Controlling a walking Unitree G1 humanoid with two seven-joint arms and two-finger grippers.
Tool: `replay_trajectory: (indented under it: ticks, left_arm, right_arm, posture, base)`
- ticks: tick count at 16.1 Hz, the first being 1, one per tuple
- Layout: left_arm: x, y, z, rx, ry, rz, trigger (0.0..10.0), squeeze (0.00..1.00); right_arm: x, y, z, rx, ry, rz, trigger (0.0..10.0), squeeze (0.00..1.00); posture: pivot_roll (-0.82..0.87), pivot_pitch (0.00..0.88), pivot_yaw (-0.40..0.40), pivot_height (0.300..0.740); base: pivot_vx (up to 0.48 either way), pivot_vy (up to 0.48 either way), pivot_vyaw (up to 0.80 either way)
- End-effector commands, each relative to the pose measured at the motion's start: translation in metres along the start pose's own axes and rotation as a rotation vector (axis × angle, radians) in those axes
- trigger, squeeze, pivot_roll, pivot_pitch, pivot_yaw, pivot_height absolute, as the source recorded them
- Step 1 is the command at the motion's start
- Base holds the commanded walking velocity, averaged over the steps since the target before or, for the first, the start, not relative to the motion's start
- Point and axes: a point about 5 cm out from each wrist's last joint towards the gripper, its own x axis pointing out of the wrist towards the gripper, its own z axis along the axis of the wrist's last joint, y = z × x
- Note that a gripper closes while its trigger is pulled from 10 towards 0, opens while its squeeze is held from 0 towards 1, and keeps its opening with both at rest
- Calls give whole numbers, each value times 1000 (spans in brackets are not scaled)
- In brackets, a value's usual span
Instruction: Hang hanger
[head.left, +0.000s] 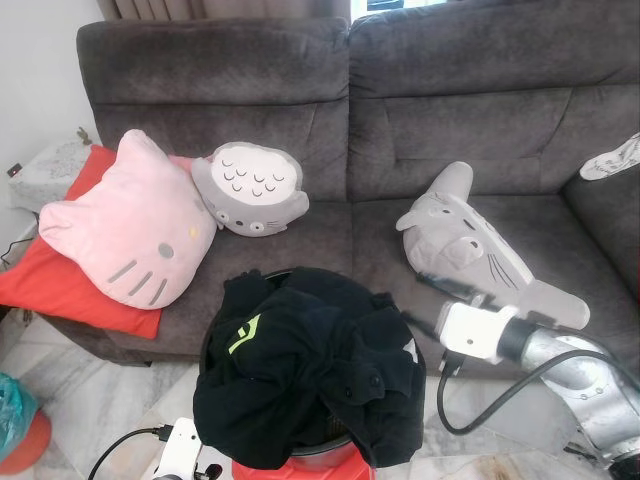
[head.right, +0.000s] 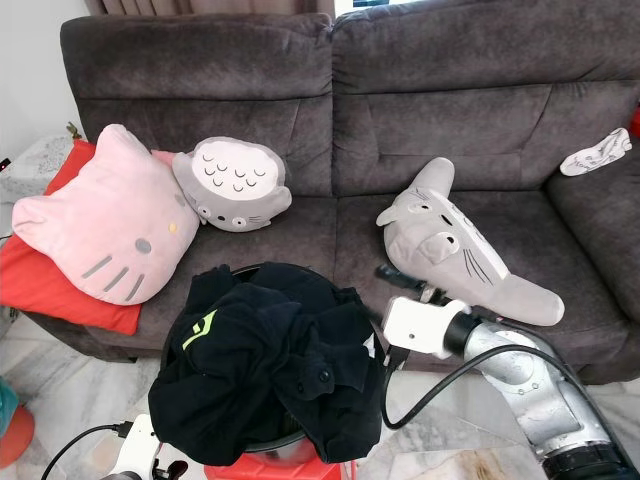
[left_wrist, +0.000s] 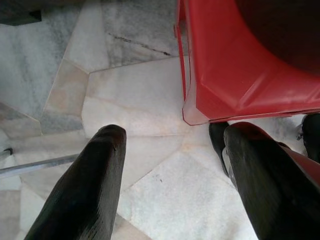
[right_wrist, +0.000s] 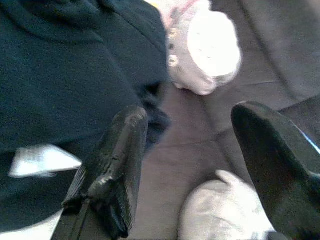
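Well, black clothes heaped over basket.

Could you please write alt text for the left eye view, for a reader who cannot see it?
A heap of black clothes fills a basket in front of a dark grey sofa, with the robot's right end effector reaching in beside it, fingers open. On the sofa lie a pink cat cushion and two grey plush toys.

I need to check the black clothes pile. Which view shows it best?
The left eye view: the whole pile heaped in its basket. The right eye view shows it equally whole. The right wrist view has a blurred close-up beside the open right gripper.
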Motion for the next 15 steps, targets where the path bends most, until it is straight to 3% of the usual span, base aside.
replay_trajectory:
  ticks: [1,10,14,15]
  left_arm:
    - [-1,4,-5,-5,23,6,10000,0]
    - [-1,3,-5,-19,25,-2,10000,0]
    - [-1,3,-5,-24,26,-1,10000,0]
    - [-1,4,-5,-23,26,0,10000,0]
  right_arm:
    - [1,7,5,43,-33,62,10000,0]
    - [-8,19,18,69,-21,295,10000,0]
    - [-10,16,11,30,66,318,10000,0]
    - [-10,9,9,1,81,261,10000,0]
  posture:
    - [-101,0,118,740]
    - [-105,0,115,740]
    - [-104,0,118,740]
    - [-106,0,118,740]
  base:
    - [0,0,0]
    - [0,0,0]
    - [0,0,0]
    - [0,0,0]
